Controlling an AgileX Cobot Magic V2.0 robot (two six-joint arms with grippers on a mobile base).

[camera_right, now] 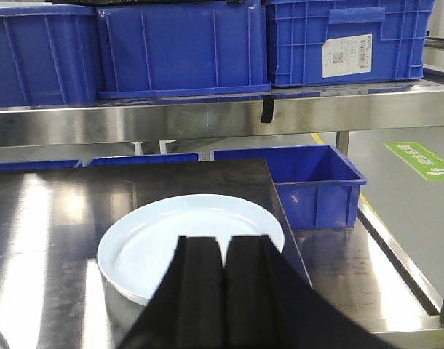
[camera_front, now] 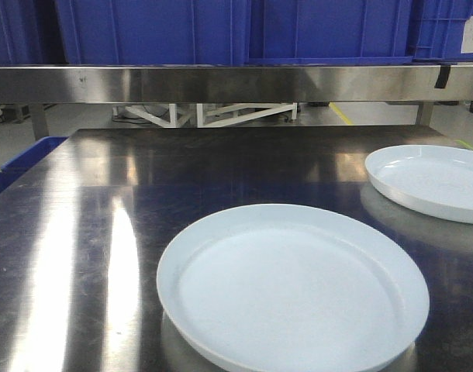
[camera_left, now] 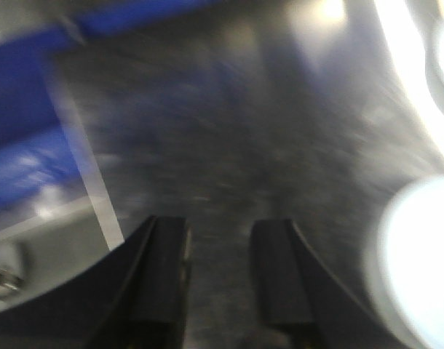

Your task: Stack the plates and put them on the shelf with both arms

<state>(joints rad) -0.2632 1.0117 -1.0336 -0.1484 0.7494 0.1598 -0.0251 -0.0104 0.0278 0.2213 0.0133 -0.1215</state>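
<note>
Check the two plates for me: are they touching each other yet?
Apart. The front view shows bare dark tabletop between the near plate and the far plate at the right edge; their rims do not meet.

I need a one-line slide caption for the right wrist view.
Shut right gripper facing a white plate near the edge of the tabletop, with blue crates on the steel shelf behind.

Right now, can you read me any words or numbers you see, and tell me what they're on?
None can be read.
White sticker on the right blue crate: codes and print, too small to read.
Green floor sign: white marks, too blurred to read.
Shelf: no writing.
</note>
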